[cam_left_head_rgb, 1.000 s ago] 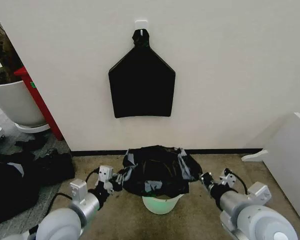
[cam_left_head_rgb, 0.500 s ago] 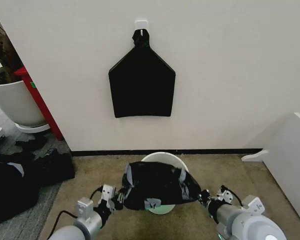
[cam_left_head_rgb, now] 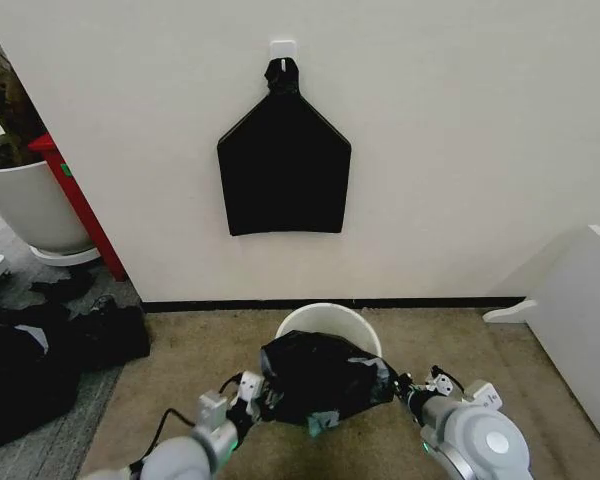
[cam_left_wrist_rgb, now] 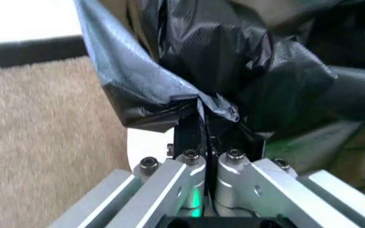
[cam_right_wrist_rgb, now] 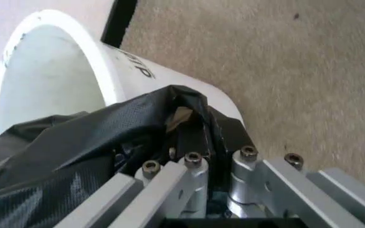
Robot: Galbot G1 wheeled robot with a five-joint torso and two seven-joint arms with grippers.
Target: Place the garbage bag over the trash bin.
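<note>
1. The left claw [cam_left_head_rgb: 252,393] and the right claw [cam_left_head_rgb: 404,388] each clench an edge of the garbage bag [cam_left_head_rgb: 320,378], which hangs bunched between them over the near side of the trash bin [cam_left_head_rgb: 325,317] on the carpet by the wall. In both wrist views the thin plastic is pinched flat between closed fingers.
2. The bag's mouth looks collapsed rather than spread, so it may drape across the rim instead of opening around it.
3. The far rim is uncovered. If the claws lower from here, the bag could land only on the near edge and slide off.
4. The bin is light and stands free, so a sideways drag of taut plastic could tip or push it.
5. The glossy film could slip or tear from either pinch if stretched too wide.
</note>
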